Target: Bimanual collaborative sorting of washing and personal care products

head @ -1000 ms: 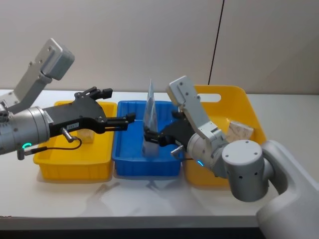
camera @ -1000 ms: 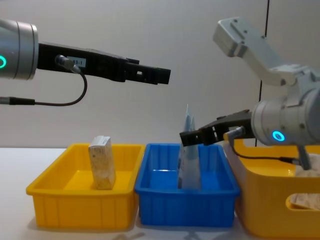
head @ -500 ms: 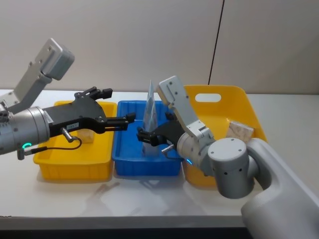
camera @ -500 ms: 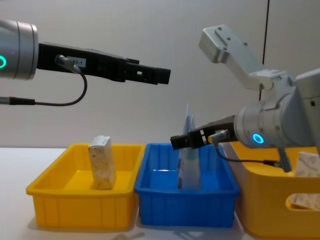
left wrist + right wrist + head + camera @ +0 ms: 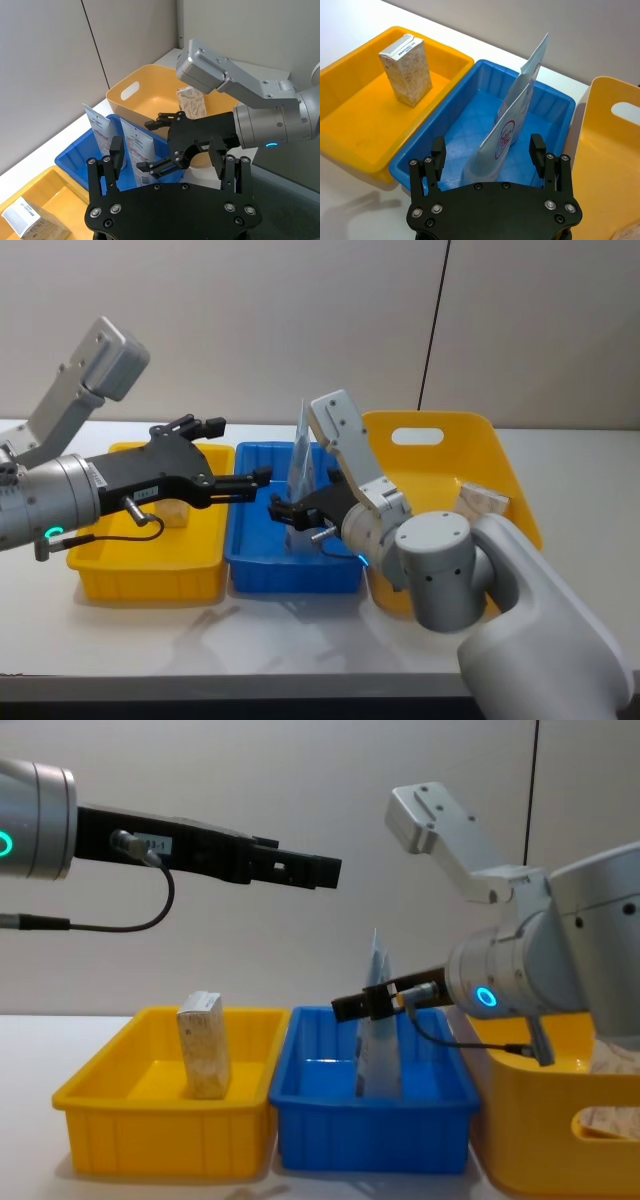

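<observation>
Two pale blue tapering pouches stand upright in the blue bin; the chest view shows them from the side. My right gripper is open low over the blue bin, and the nearer pouch stands under the gap between its fingers. In the head view it reaches left in front of the pouches. My left gripper hangs open and empty higher up, over the seam between the left yellow bin and the blue bin. A marbled pack stands in the left yellow bin.
Another marbled pack lies in the large yellow handled basket at the right. The three containers stand side by side on the white table. A grey wall rises behind them.
My right gripper has shifted slightly leftward over the blue bin, still in front of the pouches. The left arm and all packs have stayed where they were.
</observation>
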You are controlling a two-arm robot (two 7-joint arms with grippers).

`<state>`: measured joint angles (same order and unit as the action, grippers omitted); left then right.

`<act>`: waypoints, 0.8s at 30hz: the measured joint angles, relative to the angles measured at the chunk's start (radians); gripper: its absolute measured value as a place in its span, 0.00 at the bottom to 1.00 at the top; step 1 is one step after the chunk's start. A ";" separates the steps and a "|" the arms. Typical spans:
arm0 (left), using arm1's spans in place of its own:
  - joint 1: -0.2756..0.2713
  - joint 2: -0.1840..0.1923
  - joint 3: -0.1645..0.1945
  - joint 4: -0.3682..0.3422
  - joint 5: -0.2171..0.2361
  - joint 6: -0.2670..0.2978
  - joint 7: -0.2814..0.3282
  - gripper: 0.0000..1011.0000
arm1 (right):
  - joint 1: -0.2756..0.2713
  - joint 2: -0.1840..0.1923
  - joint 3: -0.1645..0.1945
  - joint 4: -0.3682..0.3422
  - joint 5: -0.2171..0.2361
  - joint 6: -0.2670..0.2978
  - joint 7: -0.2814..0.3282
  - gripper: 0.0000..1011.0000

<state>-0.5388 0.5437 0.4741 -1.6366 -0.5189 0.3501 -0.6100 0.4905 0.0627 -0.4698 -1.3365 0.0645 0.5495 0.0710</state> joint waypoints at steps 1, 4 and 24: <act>0.000 0.000 0.000 0.000 0.000 0.000 0.000 0.99 | 0.002 -0.004 0.002 0.003 0.000 0.002 -0.002 0.99; 0.000 0.000 0.000 0.000 0.000 0.000 0.000 0.99 | 0.007 -0.016 0.006 0.014 0.000 0.009 -0.008 0.99; 0.000 0.000 0.000 0.000 0.000 0.000 0.000 0.99 | 0.020 -0.043 0.018 0.040 0.000 0.024 -0.021 0.56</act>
<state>-0.5389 0.5437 0.4740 -1.6366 -0.5189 0.3501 -0.6100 0.5105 0.0192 -0.4516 -1.2960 0.0644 0.5733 0.0503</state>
